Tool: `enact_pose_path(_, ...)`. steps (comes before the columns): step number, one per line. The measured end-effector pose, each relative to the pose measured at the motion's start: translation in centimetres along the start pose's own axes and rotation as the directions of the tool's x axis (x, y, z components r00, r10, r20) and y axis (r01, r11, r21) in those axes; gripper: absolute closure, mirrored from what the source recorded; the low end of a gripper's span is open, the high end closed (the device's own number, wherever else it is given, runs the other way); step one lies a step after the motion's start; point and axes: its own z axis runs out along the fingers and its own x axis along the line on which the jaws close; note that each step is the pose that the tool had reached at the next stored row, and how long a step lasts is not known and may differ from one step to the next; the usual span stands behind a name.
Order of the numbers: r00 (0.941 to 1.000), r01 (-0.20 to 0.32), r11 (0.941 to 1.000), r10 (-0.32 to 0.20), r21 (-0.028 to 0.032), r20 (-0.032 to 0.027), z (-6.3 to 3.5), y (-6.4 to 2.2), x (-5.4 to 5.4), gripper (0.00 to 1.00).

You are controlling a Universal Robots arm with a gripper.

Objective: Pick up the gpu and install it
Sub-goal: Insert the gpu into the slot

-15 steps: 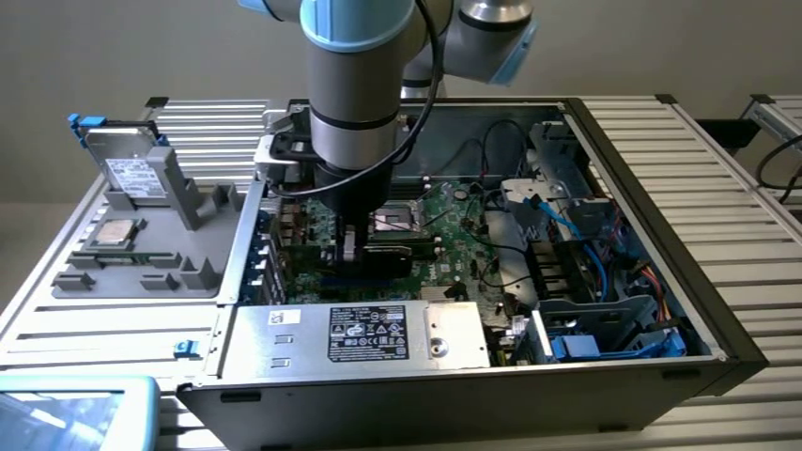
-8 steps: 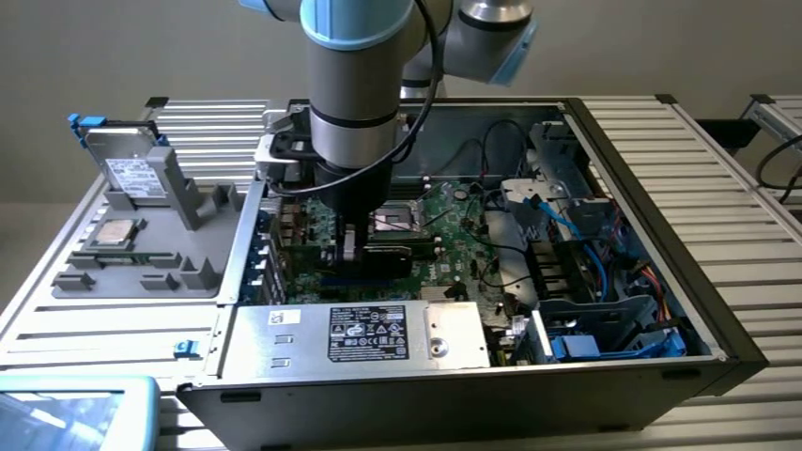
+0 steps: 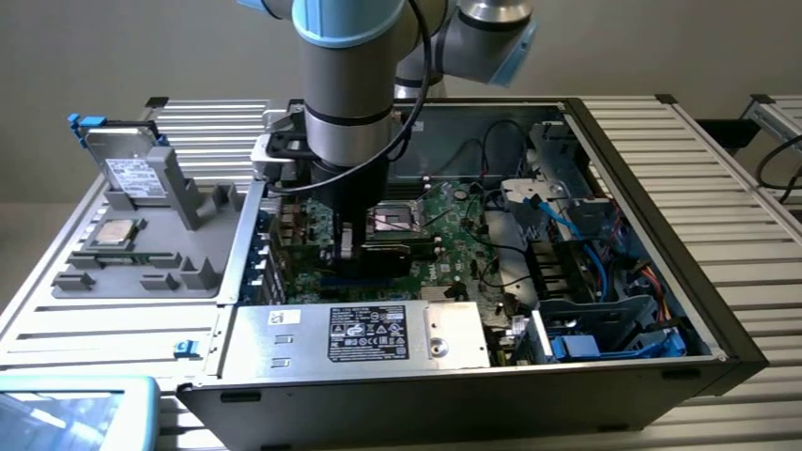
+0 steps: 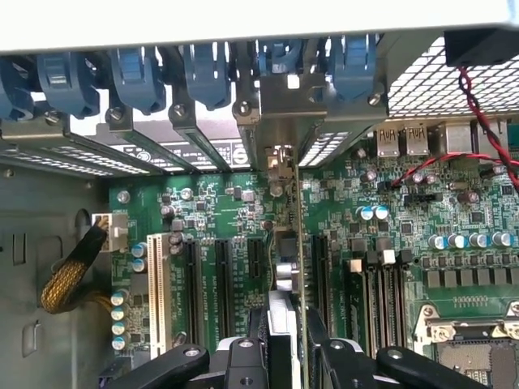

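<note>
Pinched in end effector: gpu, edge-on, low over motherboard by case rear edge; pickup done, seating unconfirmed.

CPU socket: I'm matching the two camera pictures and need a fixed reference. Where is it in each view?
Exterior view: the CPU socket sits mid-board, just to the exterior view's right of the gripper.
Wrist view: the CPU socket is cut off by the picture's edge, beyond the memory slots from the gripper.
Shared landmark: the gripper, shut on the gpu.
</note>
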Motion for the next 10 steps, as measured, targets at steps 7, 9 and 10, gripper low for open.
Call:
enact_pose_path(7, 1.0, 0.0, 1.0, 0.0, 0.0022, -0.0033, 0.08, 0.15, -0.21, 0.7)
enact_pose_path(9, 1.0, 0.0, 1.0, 0.0, 0.0022, -0.0044, 0.08, 0.15, -0.22, 0.7)
enact_pose_path(10, 1.0, 0.0, 1.0, 0.0, 0.0022, -0.0046, 0.09, 0.15, -0.22, 0.7)
